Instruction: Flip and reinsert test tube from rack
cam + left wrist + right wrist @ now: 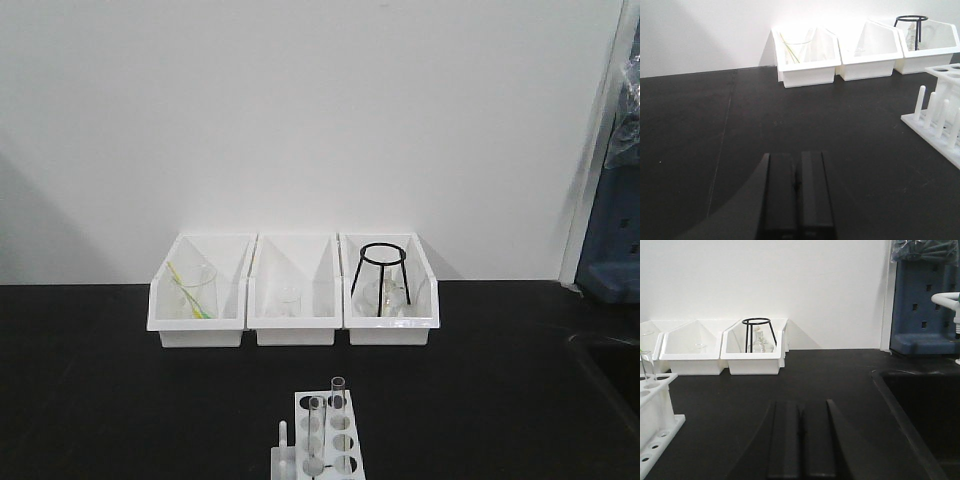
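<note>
The white rack (330, 450) stands on the black table at the front centre, with short pegs at its left end. Two clear test tubes stand upright in its holes, one at the back (338, 393) and one nearer (317, 428). In the left wrist view the rack (940, 117) lies far to the right of my left gripper (796, 159), which is shut and holds nothing, low over the table. In the right wrist view the rack (655, 415) and a test tube (647, 366) are at the far left, and my right gripper (801, 406) is shut and holds nothing.
Three white bins (293, 325) line the back wall: the left has a beaker with a yellow-green stick (190, 290), the middle a small glass (289, 300), the right a black tripod stand (381, 272). A sunken black sink (920, 410) and a blue unit (925, 305) lie to the right.
</note>
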`<state>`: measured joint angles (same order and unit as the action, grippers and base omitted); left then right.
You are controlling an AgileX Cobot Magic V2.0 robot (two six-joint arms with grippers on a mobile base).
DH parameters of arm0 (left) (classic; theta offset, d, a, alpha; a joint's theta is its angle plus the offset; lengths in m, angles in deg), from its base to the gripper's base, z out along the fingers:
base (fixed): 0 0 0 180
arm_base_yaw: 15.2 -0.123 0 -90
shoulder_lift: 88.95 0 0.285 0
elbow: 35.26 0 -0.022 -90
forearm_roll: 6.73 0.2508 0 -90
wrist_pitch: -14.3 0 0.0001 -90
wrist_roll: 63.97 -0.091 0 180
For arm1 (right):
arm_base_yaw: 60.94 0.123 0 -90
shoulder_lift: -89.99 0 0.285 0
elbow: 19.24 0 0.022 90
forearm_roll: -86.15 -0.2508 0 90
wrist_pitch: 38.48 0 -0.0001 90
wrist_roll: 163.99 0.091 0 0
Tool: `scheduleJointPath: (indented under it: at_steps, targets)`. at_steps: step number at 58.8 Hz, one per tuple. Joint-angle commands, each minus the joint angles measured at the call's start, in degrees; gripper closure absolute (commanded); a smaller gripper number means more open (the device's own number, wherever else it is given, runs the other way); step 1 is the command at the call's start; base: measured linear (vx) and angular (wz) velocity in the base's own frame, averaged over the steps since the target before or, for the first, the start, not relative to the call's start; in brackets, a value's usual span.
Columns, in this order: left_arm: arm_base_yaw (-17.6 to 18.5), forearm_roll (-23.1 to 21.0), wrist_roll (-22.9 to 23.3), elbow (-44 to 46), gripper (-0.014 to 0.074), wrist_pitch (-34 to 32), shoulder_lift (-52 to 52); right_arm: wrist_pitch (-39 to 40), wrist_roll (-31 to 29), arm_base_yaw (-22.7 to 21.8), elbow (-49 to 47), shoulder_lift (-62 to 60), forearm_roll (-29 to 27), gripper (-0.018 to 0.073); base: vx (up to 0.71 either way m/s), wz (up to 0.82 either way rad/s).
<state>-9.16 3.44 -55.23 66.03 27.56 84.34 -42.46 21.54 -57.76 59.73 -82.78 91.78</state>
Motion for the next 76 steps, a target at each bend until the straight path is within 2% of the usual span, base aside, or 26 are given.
scheduleJointPath:
  at_steps: [1,8,14,18,26,36,47,55,61,65,71,76]
  targets:
    - [0.0,-0.3,0.5,0.2,0.0602,-4.6,0.5,4.5,-0.3,-0.4,0.1,-0.8,0.7,0.0566,0.02,-0.02]
    - [0.0,-0.3,0.5,0.2,0.0602,-4.6,0.5,6.0,1.5,-0.4,0.1,-0.8,-1.5,0.0566,0.00,0.00]
    - [0.0,-0.3,0.5,0.2,0.0602,-4.6,0.5,15.4,1.4,-0.4,-1.7,-0.8,-1.5,0.0566,0.00,0.00]
    - [0.0,-0.3,0.5,0.2,0.0602,-4.6,0.5,18.3,1.4,-0.2,-6.2,-0.8,-1.5,0.0566,0.00,0.00]
    - [0.0,-0.3,0.5,0.2,0.0602,-4.6,0.5,17.7,1.4,-0.2,-21.0,6.1,-1.5,0.0566,0.00,0.00]
    - [0.0,-0.3,0.5,0.2,0.0602,-4.6,0.5,15.4,-0.4,-0.2,-38.0,26.0,2.1,0.0566,0.00,0.00]
    - [0.0,-0.3,0.5,0.2,0.0602,-4.6,0.5,11.5,-0.3,-0.2,-46.3,41.1,2.4,0.0566,0.00,0.00]
    - [0.0,-0.3,0.5,0.2,0.0602,-4.6,0.5,11.5,-0.3,-0.2,-47.4,44.6,2.4,0.0554,0.00,0.00]
    - [0.0,-0.3,0.5,0.2,0.0602,-4.6,0.5,10.7,-0.3,-0.2,-47.4,44.9,2.4,0.0510,0.00,0.00]
    - [0.0,-0.3,0.5,0.2,0.0602,-4.6,0.5,10.3,-0.3,-0.2,-47.4,44.9,2.4,0.0449,0.00,0.00]
    - [0.0,-0.3,0.5,0.2,0.0602,-4.6,0.5,9.1,-0.3,-0.2,-47.4,44.9,2.4,0.0308,0.00,0.00]
    - [0.0,-0.3,0.5,0.2,0.0602,-4.6,0.5,7.6,-0.3,-0.2,-47.4,44.9,2.4,0.0148,0.00,0.00]
